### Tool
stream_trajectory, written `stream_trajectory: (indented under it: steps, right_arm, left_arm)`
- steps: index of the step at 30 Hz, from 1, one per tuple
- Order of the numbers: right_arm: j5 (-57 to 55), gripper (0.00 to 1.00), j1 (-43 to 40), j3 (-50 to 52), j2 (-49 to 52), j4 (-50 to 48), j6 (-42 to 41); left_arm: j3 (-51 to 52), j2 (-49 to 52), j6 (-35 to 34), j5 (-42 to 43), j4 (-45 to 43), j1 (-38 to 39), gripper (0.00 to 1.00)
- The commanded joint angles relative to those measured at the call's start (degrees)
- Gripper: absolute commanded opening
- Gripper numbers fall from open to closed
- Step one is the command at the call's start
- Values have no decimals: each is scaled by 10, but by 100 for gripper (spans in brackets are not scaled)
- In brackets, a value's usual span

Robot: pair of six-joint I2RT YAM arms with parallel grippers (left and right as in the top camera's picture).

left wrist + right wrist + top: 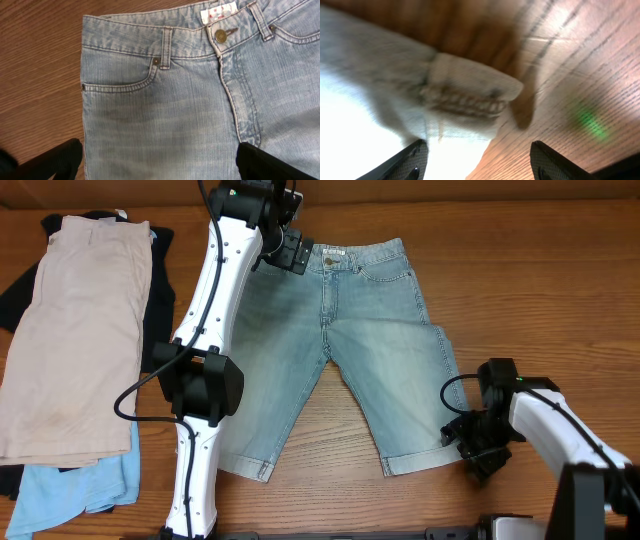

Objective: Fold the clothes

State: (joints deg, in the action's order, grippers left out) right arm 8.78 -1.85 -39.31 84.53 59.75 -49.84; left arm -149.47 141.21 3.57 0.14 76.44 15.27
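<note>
The light-wash denim shorts [360, 340] lie flat and front up on the wooden table, waistband at the far side, cuffed legs spread toward me. My left gripper [290, 252] is open above the waistband's left corner; its wrist view shows the front pocket [120, 85], the waistband button [220, 35] and the fingers [159, 162] spread over the denim. My right gripper [472, 448] is open low at the outer corner of the right leg's cuff [420, 460]; its wrist view, blurred, shows that cuff corner [470, 95] just ahead of the fingers [477, 162].
A pair of beige shorts [75, 330] lies at the left over dark garments [20, 290] and a sky-blue garment [75, 485]. Bare wood [540, 290] shows to the right of the denim shorts.
</note>
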Motion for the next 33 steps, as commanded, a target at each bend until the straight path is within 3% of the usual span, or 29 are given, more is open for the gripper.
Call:
stream_trajectory:
  steps: [1, 7, 12, 22, 33]
  right_arm:
    - [15, 70, -2, -30, -73, 8, 75]
    - [56, 72, -1, -120, -205, 36, 213]
    - [52, 75, -2, -178, -282, 37, 236]
    - [53, 76, -2, -183, -288, 23, 235]
    - [52, 76, -1, -181, -218, 0, 235]
  left_arm:
    - [2, -17, 12, 2, -7, 1, 100]
    - [2, -17, 39, 94, -45, 2, 100]
    - [2, -3, 95, 145, -97, 15, 100]
    - [2, 92, 217, 98, -125, 63, 100]
    - [2, 150, 163, 7, -100, 80, 100]
